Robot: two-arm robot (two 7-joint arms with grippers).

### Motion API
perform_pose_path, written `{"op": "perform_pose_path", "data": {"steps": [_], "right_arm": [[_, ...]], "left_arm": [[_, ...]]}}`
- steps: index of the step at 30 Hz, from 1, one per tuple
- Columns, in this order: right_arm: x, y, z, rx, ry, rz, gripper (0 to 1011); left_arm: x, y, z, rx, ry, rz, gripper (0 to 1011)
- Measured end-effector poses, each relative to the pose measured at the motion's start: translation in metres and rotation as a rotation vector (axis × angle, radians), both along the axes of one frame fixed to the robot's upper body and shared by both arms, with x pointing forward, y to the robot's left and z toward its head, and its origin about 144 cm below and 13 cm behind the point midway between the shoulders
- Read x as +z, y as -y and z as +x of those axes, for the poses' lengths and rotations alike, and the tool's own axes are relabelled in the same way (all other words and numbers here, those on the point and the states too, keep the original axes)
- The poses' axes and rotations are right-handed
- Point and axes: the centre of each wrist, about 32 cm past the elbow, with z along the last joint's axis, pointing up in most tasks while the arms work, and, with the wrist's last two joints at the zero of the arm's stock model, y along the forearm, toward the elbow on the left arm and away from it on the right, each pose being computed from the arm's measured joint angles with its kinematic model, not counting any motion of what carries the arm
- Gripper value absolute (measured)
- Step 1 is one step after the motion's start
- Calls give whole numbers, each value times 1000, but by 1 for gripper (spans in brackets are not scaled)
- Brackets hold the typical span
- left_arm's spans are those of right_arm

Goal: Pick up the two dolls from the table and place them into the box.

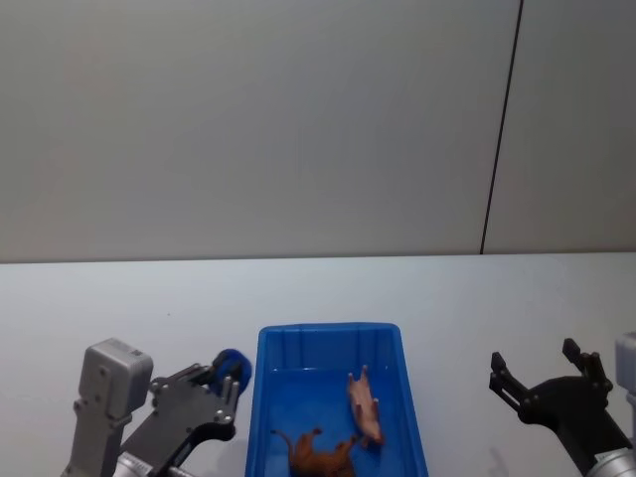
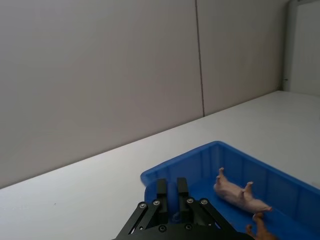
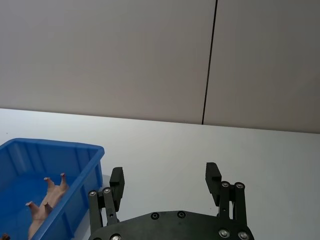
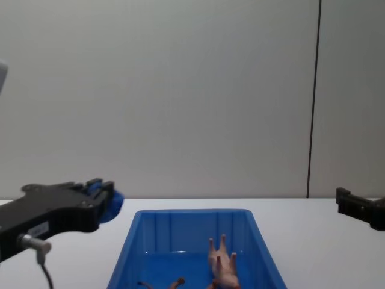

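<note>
Both dolls lie inside the blue box (image 1: 328, 329). The pale pink one (image 1: 365, 407) rests on its back with its legs up, and the brown one (image 1: 323, 457) lies near the box's front end. My left gripper (image 1: 234, 378) hovers just left of the box's far left corner, shut and holding a round blue object. My right gripper (image 1: 537, 360) hangs open and empty over the table (image 1: 129, 308), well right of the box. In the left wrist view the shut left gripper (image 2: 172, 186) points at the box rim (image 2: 175, 162), with the pink doll (image 2: 237, 195) beyond it. The right wrist view shows the right gripper (image 3: 165, 176) spread wide.
A plain grey wall (image 1: 298, 119) with a dark vertical seam (image 1: 502, 129) stands behind the table. White tabletop stretches left, right and behind the box.
</note>
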Motion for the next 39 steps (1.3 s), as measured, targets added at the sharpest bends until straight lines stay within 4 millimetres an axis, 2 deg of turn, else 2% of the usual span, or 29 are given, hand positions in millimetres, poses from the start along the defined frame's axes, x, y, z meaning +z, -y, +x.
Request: {"op": "perform_pose_path", "data": {"steps": [10,18,19,22,25,26,29,31,35,39], "right_arm": [[0,0,0,0,0,0,1001],[0,0,0,0,0,0,1001],[0,0,0,0,0,0,1001],[0,0,0,0,0,0,1001],[0,0,0,0,0,0,1001],[0,0,0,0,0,0,1001],[0,0,0,0,0,0,1001],[0,0,0,0,0,0,1001],[0,0,0,0,0,0,1001],[0,0,0,0,0,0,1001]], "left_arm": [[8,6,18,-151,39,-16,116],[13,14,35,-274,54,-23,343],[14,15,38,-301,55,-22,405],[15,17,43,-332,57,-22,464],[17,22,52,-397,60,-21,603],[17,22,52,-397,60,-21,603],[19,27,61,-449,63,-20,726],[20,28,64,-467,65,-19,758],[22,32,70,-505,66,-18,908],[23,34,73,-525,67,-17,979]]}}
